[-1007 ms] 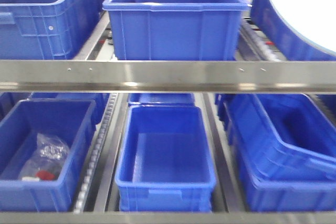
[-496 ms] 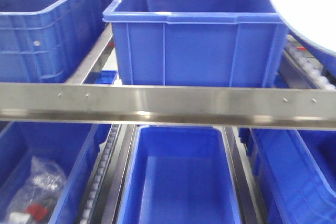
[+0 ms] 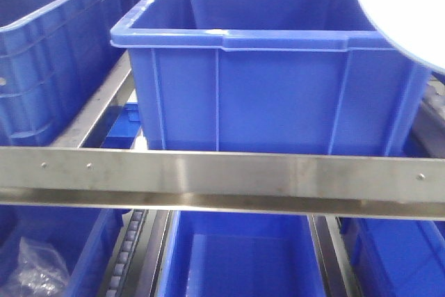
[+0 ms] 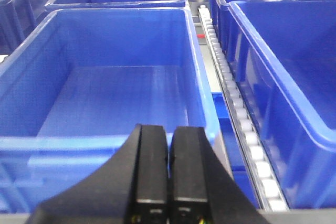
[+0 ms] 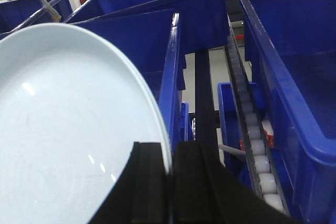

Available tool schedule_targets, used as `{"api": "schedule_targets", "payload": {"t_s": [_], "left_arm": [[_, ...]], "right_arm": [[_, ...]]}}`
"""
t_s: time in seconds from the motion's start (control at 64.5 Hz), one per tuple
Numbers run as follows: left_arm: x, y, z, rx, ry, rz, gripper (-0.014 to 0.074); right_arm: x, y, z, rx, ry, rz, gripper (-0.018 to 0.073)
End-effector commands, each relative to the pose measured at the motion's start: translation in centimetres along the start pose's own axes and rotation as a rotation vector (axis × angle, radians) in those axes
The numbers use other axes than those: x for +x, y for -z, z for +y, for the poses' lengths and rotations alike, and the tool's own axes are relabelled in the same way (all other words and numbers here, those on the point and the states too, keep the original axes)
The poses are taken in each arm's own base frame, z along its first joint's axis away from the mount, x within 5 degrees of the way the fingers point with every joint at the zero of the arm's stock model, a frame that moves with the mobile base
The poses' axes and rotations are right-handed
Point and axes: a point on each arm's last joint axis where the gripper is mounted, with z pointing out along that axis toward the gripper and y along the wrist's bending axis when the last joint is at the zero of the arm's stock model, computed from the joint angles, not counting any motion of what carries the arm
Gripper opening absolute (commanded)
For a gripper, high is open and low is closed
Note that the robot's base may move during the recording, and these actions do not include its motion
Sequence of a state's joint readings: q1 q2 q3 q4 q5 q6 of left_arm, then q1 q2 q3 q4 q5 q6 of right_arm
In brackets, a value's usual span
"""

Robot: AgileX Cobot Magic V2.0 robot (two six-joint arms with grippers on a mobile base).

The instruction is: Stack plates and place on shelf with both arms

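Note:
A pale bluish-white plate (image 5: 68,129) fills the left of the right wrist view, tilted on edge. My right gripper (image 5: 169,169) is shut on its rim. The same plate (image 3: 410,12) shows at the top right of the front view, above a blue crate. I see only one plate surface; whether a second is stacked with it I cannot tell. My left gripper (image 4: 168,145) is shut and empty, above the near wall of a large blue crate (image 4: 110,87). The steel shelf's front rail (image 3: 222,179) with small screws crosses the front view.
Big blue plastic crates (image 3: 271,81) stand on the rack on both levels, another at the left (image 3: 42,53). White roller tracks (image 4: 236,108) run between crates, also in the right wrist view (image 5: 257,150). A clear bag (image 3: 35,273) lies in the lower left crate.
The front view has moved closer to the rack: the rail has sunk lower in frame and the middle crate has grown larger. The plate stays at the top right.

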State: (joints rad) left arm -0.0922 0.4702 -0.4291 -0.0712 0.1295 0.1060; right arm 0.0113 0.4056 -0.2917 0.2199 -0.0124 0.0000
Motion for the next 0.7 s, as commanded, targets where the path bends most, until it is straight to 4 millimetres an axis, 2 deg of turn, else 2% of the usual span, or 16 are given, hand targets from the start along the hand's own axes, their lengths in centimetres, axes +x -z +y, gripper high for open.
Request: {"api": "schedule_targets", "payload": {"t_s": [0.0, 0.682], "left_arm": [[-1.74, 0.13, 0.11, -0.009, 0.016, -0.113, 0.0083], [-1.74, 0.13, 0.11, -0.009, 0.016, -0.113, 0.0083]], "right_arm": [[-2.02, 0.11, 0.18, 0.000, -0.005, -0.132, 0.0057], [-2.05, 0.11, 0.18, 0.000, -0.005, -0.136, 0.0057]]}}
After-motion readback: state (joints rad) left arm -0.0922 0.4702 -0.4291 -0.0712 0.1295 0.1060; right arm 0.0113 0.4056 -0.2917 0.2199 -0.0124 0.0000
